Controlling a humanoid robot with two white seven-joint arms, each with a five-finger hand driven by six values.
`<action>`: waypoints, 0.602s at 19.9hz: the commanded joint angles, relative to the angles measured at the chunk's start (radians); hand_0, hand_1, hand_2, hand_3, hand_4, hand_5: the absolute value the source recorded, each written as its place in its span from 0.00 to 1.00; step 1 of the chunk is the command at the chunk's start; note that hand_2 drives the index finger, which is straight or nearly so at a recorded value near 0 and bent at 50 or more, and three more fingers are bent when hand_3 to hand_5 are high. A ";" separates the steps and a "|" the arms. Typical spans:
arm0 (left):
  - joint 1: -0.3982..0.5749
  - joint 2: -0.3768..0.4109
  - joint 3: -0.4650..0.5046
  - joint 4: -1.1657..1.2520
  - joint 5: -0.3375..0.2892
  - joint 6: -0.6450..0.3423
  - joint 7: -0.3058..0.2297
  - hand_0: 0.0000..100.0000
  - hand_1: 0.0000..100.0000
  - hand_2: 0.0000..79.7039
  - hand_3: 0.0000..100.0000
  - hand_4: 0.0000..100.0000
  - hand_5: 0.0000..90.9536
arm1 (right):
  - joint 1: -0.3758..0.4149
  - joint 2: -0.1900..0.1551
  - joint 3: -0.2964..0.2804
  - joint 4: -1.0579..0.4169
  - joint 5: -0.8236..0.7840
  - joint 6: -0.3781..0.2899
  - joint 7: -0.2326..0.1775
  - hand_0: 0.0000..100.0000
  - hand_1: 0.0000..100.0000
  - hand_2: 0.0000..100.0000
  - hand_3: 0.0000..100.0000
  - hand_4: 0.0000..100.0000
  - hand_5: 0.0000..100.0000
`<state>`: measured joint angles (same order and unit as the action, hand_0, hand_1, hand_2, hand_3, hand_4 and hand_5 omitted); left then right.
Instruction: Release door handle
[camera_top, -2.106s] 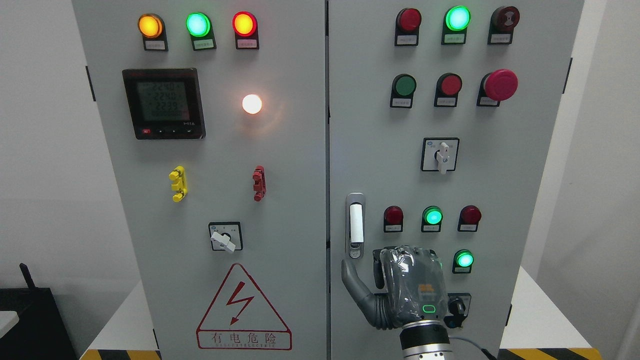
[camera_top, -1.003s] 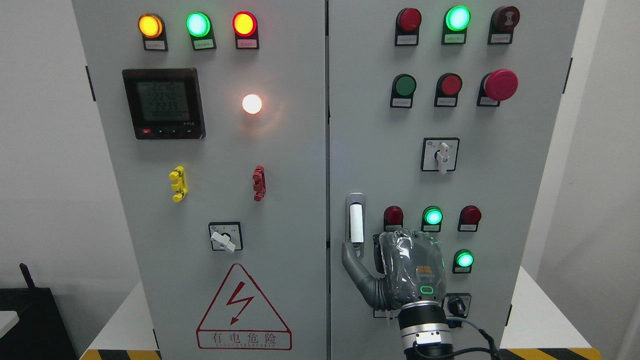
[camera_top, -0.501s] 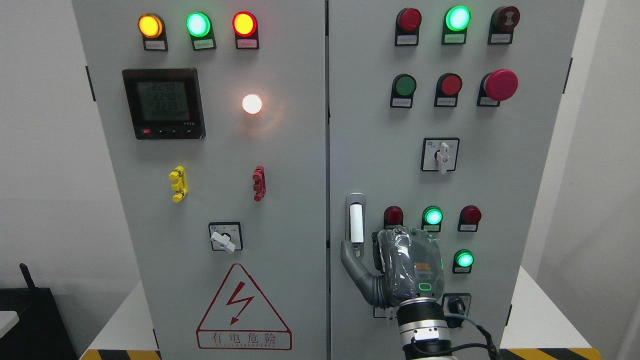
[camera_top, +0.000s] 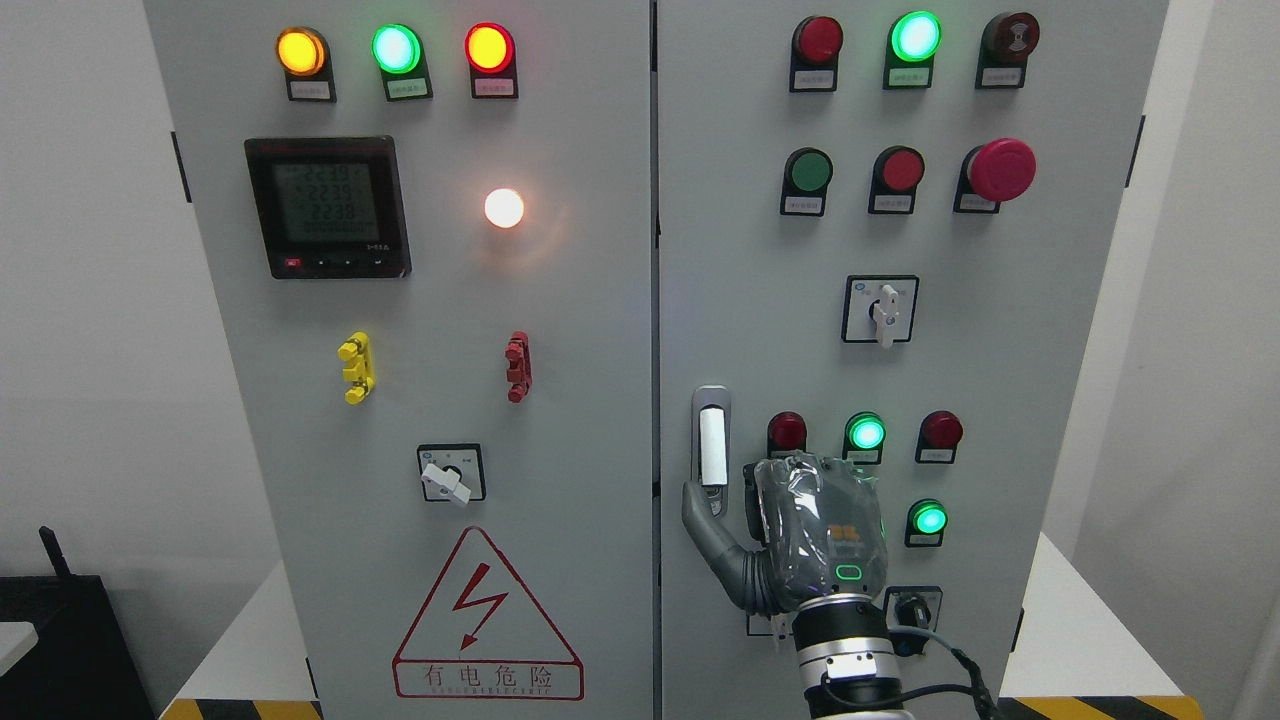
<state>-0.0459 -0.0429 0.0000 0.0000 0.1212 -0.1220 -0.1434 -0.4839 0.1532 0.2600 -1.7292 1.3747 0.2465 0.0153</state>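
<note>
1. The right hand (camera_top: 815, 535) comes up from the bottom edge, right of the middle, its back turned towards me and wrapped in clear plastic film.
2. It reaches at a slant towards the right door (camera_top: 760, 250) of a grey cabinet, just beside the lower end of the door handle (camera_top: 711, 450).
3. The door handle is a white upright bar in a silver frame, low on the right door and close to the seam between the two doors.
4. The thumb (camera_top: 700, 515) sticks out to the left and its tip lies at the bottom of the handle frame, touching or nearly touching it; I cannot tell which.
5. The other fingers are hidden behind the back of the hand, so I cannot tell whether they are released or clenched.
6. Above the hand are a red lamp (camera_top: 787, 431), a lit green lamp (camera_top: 865, 432) and another red lamp (camera_top: 941, 429); one more green lamp (camera_top: 929, 519) glows just to its right.
7. The left door (camera_top: 450, 300) carries a digital meter (camera_top: 328, 207), a glowing white lamp (camera_top: 504, 208) and a red warning triangle (camera_top: 487, 620).
</note>
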 joint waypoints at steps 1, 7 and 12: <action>0.000 0.000 0.011 0.017 0.000 0.001 0.001 0.12 0.39 0.00 0.00 0.00 0.00 | -0.002 0.000 -0.004 0.005 0.000 0.001 0.000 0.39 0.06 1.00 1.00 0.98 0.93; 0.000 0.000 0.011 0.017 0.000 0.001 0.001 0.12 0.39 0.00 0.00 0.00 0.00 | -0.007 0.000 -0.005 0.007 0.000 0.002 0.000 0.40 0.06 1.00 1.00 0.98 0.93; 0.000 0.000 0.011 0.017 0.000 0.001 0.001 0.12 0.39 0.00 0.00 0.00 0.00 | -0.005 0.000 -0.007 0.007 0.001 0.002 -0.001 0.41 0.06 1.00 1.00 0.98 0.93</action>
<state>-0.0459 -0.0429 0.0000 0.0000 0.1212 -0.1220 -0.1435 -0.4889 0.1533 0.2563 -1.7253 1.3747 0.2477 0.0155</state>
